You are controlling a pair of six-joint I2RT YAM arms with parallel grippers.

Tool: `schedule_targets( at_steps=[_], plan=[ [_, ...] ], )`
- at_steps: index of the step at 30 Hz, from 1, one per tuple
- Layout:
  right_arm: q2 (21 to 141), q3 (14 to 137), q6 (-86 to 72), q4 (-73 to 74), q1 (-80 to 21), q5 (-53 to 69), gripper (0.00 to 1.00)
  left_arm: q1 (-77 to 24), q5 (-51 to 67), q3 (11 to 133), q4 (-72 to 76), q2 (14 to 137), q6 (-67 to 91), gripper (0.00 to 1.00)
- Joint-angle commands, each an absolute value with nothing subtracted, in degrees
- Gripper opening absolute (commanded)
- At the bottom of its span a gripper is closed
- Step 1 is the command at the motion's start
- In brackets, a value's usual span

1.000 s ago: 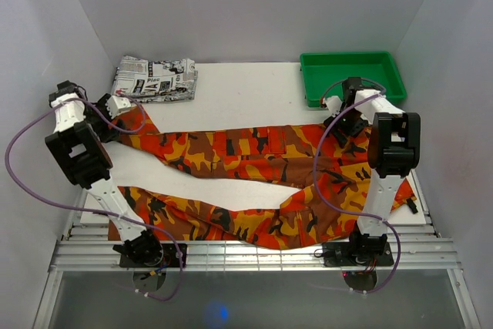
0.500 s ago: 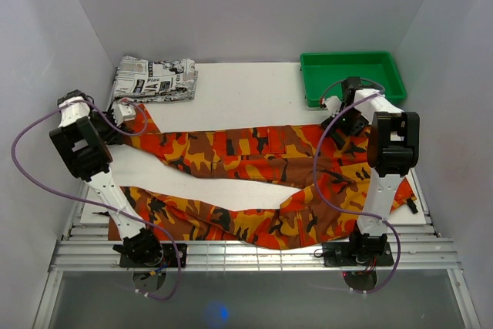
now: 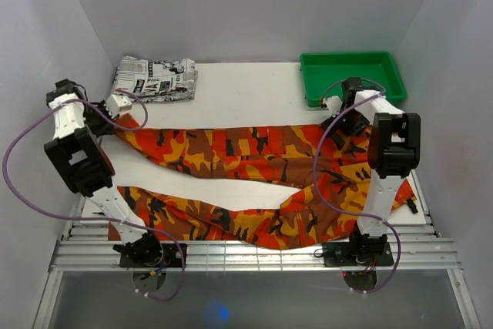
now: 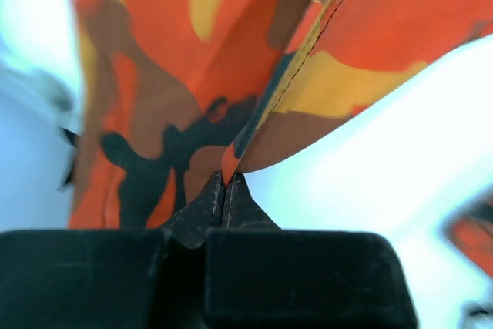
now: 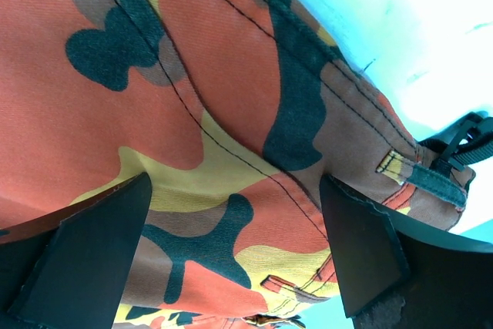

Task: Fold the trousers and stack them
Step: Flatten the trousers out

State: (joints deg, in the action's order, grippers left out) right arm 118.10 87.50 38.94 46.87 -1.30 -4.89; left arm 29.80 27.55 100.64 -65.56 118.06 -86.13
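Left gripper (image 4: 225,179) is pressed tight together on a pinch of the trousers (image 3: 246,148), right at the stitched edge of the far leg's cuff; the wrist view shows the cloth caught between the two closed tips and lifting away from them in a small peak. This grip sits well apart from the green tray (image 3: 350,57), at the opposite side of the table (image 3: 246,90). The right gripper (image 5: 235,229) has its fingers spread wide and clamps nothing. It hangs over the waist end, a belt loop showing beside one finger, just in front of the tray's near left corner. Whether its tips touch the cloth I cannot tell.

Moving outward, the trousers lie flat and opened out. The waist is just in front of the tray, and both legs run away from it, splayed in a narrow V with bare table between them. One leg points to the held cuff, the other lies nearer the arm bases. A folded newspaper-print garment (image 3: 154,78) rests level with the tray, well apart from it along the back of the table.

As I judge it, the task is barely begun: one cuff is secured, but no fold shows in the trousers. Bringing leg onto leg, folding the length down and stacking the result all remain.
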Motion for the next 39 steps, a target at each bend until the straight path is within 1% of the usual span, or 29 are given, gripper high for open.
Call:
schedule_targets(
  at_steps=[1,2,6,8,10,12,13,14,15,16,17,19,20,22,23,24,27,28,29,30,31,32,33,34,35,39],
  plan=[
    [118.0,83.9,38.1,45.1,-0.8,-6.0,0.96,30.0,21.8,97.7,-68.4,102.5,-80.5,0.00],
    [117.7,83.8,38.1,45.0,-0.8,-5.9,0.96,30.1,20.1,96.2,-69.7,98.3,-80.2,0.00],
    [116.8,83.5,37.8,44.2,-0.8,-7.3,0.97,30.4,12.2,89.1,-71.0,90.0,-79.3,0.00],
    [116.9,83.3,37.8,43.8,-0.8,-8.8,0.97,30.3,11.3,88.9,-70.9,89.6,-78.3,0.00],
    [117.4,83.1,37.8,42.6,-0.8,-10.2,0.97,29.7,12.2,91.1,-70.7,93.5,-75.1,0.00],
    [117.9,83.1,37.6,41.9,0.7,-11.9,0.97,28.1,11.5,96.7,-70.8,99.0,-71.5,0.00],
    [118.4,83.2,37.5,41.4,1.7,-12.2,0.98,27.6,11.4,99.1,-71.4,105.6,-69.6,0.00],
    [118.6,83.4,37.4,41.0,2.0,-12.7,0.98,27.2,12.3,104.9,-72.3,109.1,-66.5,0.00],
    [118.7,83.4,37.4,40.7,3.0,-13.5,0.98,26.1,12.7,107.9,-72.6,112.6,-65.1,0.00],
    [118.8,83.3,37.4,40.3,3.4,-13.9,0.98,25.5,13.0,110.9,-72.8,119.2,-63.9,0.00],
    [118.9,83.3,37.4,39.8,3.9,-14.6,0.98,24.8,13.3,115.9,-72.4,122.1,-62.5,0.00],
    [119.4,83.2,37.6,39.4,5.1,-15.5,0.98,22.2,12.7,120.6,-70.9,127.8,-61.0,0.00],
    [119.5,83.1,37.6,38.8,5.4,-16.4,0.98,21.3,12.5,122.9,-69.0,132.3,-60.0,0.02],
    [120.1,83.1,37.7,38.1,6.4,-17.5,0.98,18.3,11.1,127.9,-66.9,135.9,-59.6,0.11],
    [120.3,83.1,37.8,37.7,6.7,-18.4,0.98,17.5,10.4,128.8,-64.4,138.3,-59.3,0.25],
    [120.8,83.6,37.8,37.2,7.2,-18.7,0.98,16.0,9.6,129.5,-63.4,138.9,-59.2,0.36],
    [119.5,84.4,37.4,38.0,7.4,-17.5,0.98,15.4,9.7,129.7,-62.0,137.6,-58.5,0.86],
    [118.7,85.2,37.2,39.2,7.4,-16.1,0.97,15.6,11.6,128.0,-62.1,136.2,-58.3,0.87],
    [117.9,86.1,37.0,40.7,7.4,-11.6,0.97,15.9,13.6,126.3,-63.4,134.1,-58.4,0.88],
    [115.9,87.1,36.7,44.1,7.3,-9.4,0.96,17.2,16.7,124.3,-64.9,129.1,-59.5,0.88],
    [115.1,89.6,37.1,46.5,7.3,-6.6,0.95,18.3,21.8,118.9,-66.6,126.0,-61.8,0.89],
    [114.1,90.8,37.4,48.5,7.3,-1.0,0.94,19.1,24.2,115.9,-67.5,122.9,-63.2,0.89],
    [112.0,91.7,37.9,50.0,7.3,2.1,0.93,21.7,27.0,113.0,-68.9,117.0,-64.9,0.89],
    [111.0,93.4,38.8,53.8,7.2,4.6,0.93,23.1,29.4,107.5,-72.7,114.5,-69.2,0.88],
    [110.0,93.9,41.7,55.6,7.2,9.6,0.93,24.2,31.8,104.8,-74.2,112.1,-70.6,0.88],
    [102.5,92.8,49.3,63.1,7.0,20.1,0.94,30.6,35.5,91.4,-80.4,102.4,-75.5,0.84]
  ],
)
